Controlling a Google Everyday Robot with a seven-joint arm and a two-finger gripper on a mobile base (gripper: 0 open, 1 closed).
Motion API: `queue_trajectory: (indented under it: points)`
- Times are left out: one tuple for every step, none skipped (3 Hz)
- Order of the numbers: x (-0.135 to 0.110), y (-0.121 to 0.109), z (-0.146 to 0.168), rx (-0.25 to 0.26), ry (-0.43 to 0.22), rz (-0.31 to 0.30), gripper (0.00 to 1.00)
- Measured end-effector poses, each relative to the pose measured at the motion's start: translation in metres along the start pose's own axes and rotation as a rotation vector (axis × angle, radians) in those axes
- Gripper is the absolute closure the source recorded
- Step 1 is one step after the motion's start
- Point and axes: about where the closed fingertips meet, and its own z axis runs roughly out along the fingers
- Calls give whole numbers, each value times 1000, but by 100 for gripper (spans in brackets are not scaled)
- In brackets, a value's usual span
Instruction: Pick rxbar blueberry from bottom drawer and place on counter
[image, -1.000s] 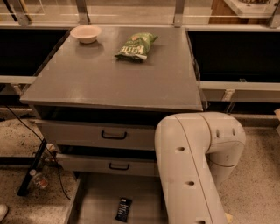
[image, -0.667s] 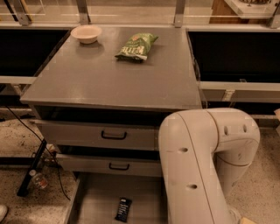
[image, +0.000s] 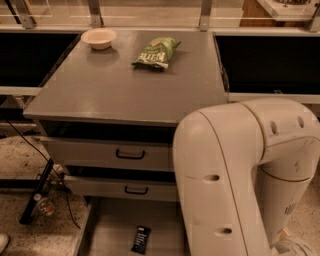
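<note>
Though arm visible, gripper out of view.

The arm blocks the right ends of both upper drawers and the bottom drawer, which runs off the lower edge. Lettering on the bar is unreadable. The claw is out of view.

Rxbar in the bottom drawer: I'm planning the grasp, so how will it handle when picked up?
Small and flat, the rxbar is probably light and fairly stiff. Lying flat on the drawer floor, it won't roll but may slide when pushed. The gripper is out of view, past the arm.
</note>
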Motion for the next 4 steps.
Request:
queue_trajectory:
  points:
    - [0, -26, -5, 30, -2, -36, 0]
    - [-2, 9, 7, 97, -4, -67, 0]
    - [-2, 20, 33, 240, 29, -98, 0]
    - [-13, 24, 62, 367, 83, -55, 0]
